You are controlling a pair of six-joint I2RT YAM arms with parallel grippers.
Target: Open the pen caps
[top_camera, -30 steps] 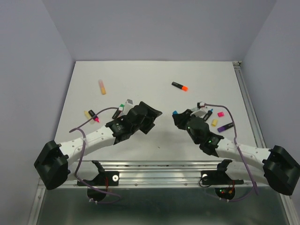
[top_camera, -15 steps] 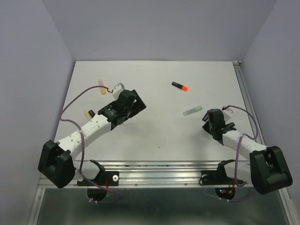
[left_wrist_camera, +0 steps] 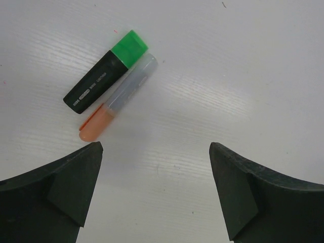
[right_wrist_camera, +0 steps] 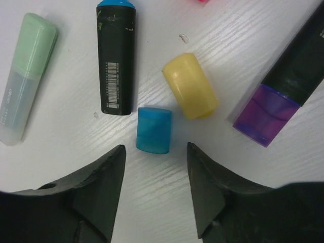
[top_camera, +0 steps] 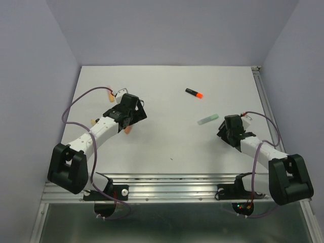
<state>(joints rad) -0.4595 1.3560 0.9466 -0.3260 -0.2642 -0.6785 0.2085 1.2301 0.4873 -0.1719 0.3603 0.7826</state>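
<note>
In the left wrist view a green cap (left_wrist_camera: 130, 46) sits on a black barrel (left_wrist_camera: 91, 88). A pastel highlighter (left_wrist_camera: 119, 98), grey-clear at one end and orange at the other, lies against it. My left gripper (left_wrist_camera: 156, 148) is open and empty just below them, over bare table. In the right wrist view a loose blue cap (right_wrist_camera: 154, 129) lies just ahead of my open, empty right gripper (right_wrist_camera: 156, 158). A loose yellow cap (right_wrist_camera: 190, 85) lies beside it. A black barrel with a blue tip (right_wrist_camera: 116, 61) lies uncapped. A purple cap (right_wrist_camera: 266, 114) sits on its black barrel.
A pastel green highlighter (top_camera: 207, 119) lies left of the right gripper (top_camera: 229, 127), and also shows in the right wrist view (right_wrist_camera: 25, 71). An orange-capped black highlighter (top_camera: 194, 93) lies at the far middle. The left gripper (top_camera: 132, 112) is left of the middle. A metal rail runs along the table's right edge.
Both arms have drawn apart from the middle. The left gripper swung out to the left, the right one back to the right. The right arm moved a little in the last half second.
</note>
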